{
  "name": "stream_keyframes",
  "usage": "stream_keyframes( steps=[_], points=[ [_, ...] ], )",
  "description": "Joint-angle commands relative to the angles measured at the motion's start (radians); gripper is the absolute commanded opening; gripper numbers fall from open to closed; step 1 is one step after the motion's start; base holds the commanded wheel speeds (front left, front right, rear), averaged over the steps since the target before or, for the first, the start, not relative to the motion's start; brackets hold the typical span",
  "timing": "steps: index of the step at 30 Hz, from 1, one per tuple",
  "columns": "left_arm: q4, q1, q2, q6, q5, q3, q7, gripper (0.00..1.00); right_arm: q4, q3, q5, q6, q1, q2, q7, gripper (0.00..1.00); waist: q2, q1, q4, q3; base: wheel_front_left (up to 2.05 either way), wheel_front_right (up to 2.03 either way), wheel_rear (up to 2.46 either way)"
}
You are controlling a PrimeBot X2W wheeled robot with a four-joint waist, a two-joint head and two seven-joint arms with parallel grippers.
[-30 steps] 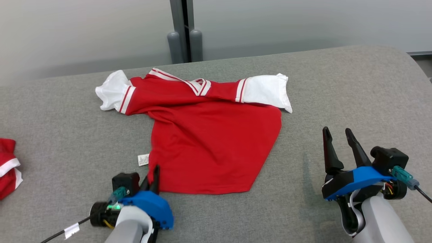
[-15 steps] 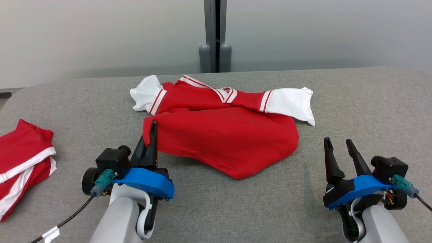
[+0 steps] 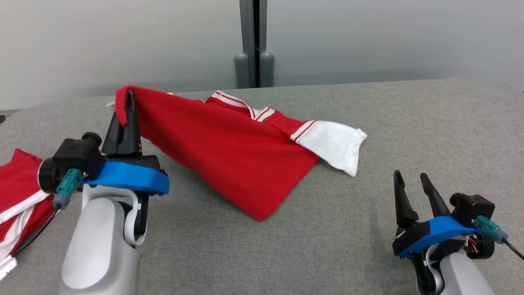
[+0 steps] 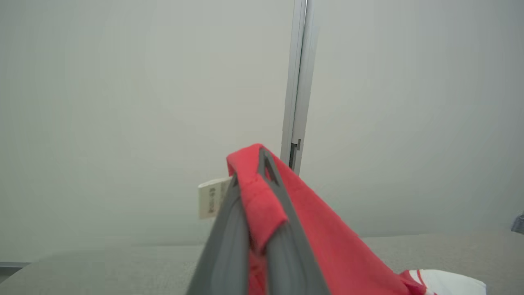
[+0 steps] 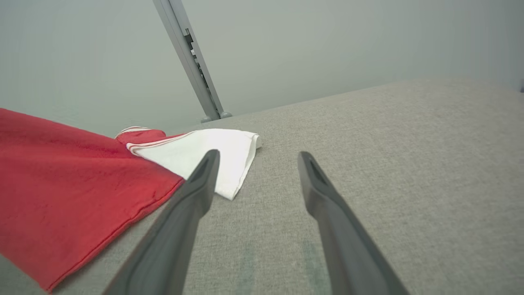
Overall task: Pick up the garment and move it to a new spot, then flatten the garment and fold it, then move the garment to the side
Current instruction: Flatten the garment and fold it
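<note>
Grey fabric table (image 3: 368, 246) (rounded corners) before pale wall (image 3: 82, 41).

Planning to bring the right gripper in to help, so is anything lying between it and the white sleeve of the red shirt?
Nothing visible does. Only bare grey table lies between the open right gripper and the white sleeve. The left gripper holds a corner of the red shirt, well aside.

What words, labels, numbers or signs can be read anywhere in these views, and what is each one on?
No text here can be read.
Small white care tag on the red jersey with white sleeves: dark print, too blurred to read.
White label at the head view's lower left edge: too small to tell whether it carries any print.
</note>
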Motion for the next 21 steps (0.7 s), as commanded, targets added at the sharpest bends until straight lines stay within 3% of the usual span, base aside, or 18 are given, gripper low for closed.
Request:
stream_keyframes(
  steps=[1, 15, 21],
  points=[
    [-0.044, -0.021, -0.006, -0.013, 0.017, -0.013, -0.003, 0.00, 0.005, -0.004, 0.000, 0.000, 0.025, -0.001, -0.001, 1.00, -0.0001, -0.0001, 0.003, -0.014, 0.00, 0.00, 0.00],
    [-0.280, 0.011, -0.028, -0.038, 0.043, -0.126, -0.003, 0.00, 0.012, 0.004, 0.037, 0.000, 0.051, -0.001, 0.000, 1.00, -0.0001, -0.0001, 0.029, -0.066, 0.00, 0.00, 0.00],
    [-0.245, -0.024, 0.002, -0.037, 0.027, -0.128, -0.003, 0.00, 0.009, 0.011, 0.045, 0.000, 0.034, -0.001, 0.000, 1.00, -0.0001, -0.0001, 0.016, -0.031, 0.00, 0.00, 0.00]
  ],
)
